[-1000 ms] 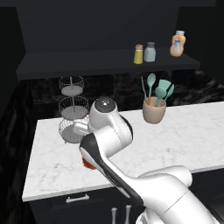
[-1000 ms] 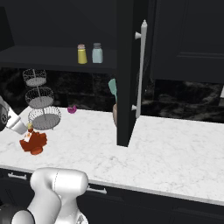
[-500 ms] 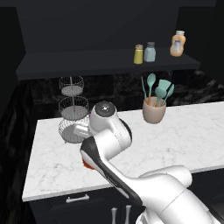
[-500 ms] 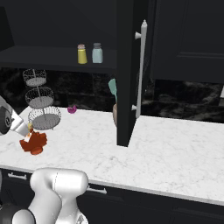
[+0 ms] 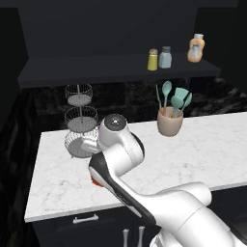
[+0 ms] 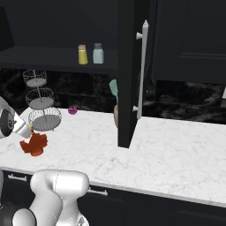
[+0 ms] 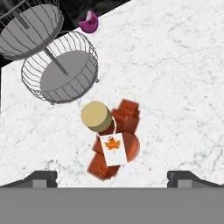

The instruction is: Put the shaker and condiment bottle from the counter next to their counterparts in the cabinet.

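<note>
One marble table carries a wire tiered stand and, just beside it, the condiment bottle. The shaker stands on the cabinet shelf. The gripper hangs over the bottle, wide open, holding nothing.

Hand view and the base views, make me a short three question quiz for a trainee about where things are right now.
1. True or false: the yellow-green shaker already stands on the cabinet ledge beside the blue-grey shaker.
2. Multiple choice: the condiment bottle is A) on the ledge, B) on the counter near the wire stand, C) in the utensil crock.
3. Fill in: the gripper hangs above the bottle with its jaws ____.

Key: 1 true. 2 B. 3 open, fingertips wide apart on either side.
</note>
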### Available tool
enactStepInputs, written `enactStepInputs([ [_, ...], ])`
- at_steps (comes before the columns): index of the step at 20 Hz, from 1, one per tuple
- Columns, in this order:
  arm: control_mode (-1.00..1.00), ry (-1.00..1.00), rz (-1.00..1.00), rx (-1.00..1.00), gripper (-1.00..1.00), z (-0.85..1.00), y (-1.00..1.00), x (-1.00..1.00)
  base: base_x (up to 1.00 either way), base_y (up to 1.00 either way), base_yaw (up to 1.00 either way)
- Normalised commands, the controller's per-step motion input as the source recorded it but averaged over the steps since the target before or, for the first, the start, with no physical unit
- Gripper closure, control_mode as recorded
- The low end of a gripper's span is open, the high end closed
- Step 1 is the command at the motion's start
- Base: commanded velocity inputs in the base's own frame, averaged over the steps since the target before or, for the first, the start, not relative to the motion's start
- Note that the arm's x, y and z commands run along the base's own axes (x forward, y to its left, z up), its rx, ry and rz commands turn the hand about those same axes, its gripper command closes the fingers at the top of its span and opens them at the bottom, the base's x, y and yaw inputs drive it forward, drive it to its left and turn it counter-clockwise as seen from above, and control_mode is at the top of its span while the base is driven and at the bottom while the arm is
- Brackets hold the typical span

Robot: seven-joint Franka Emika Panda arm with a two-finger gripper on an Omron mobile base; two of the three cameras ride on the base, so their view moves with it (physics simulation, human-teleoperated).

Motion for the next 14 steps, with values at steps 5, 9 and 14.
enactStepInputs([
  [5,-1.0,0.0,0.0,0.0,-1.0,-0.14,0.0,0.02,0.0,0.0,0.0],
  [9,-1.0,0.0,0.0,0.0,-1.0,-0.15,0.0,0.09,0.0,0.0,0.0],
  [14,-1.0,0.0,0.0,0.0,-1.0,-0.13,0.0,0.11,0.0,0.0,0.0],
])
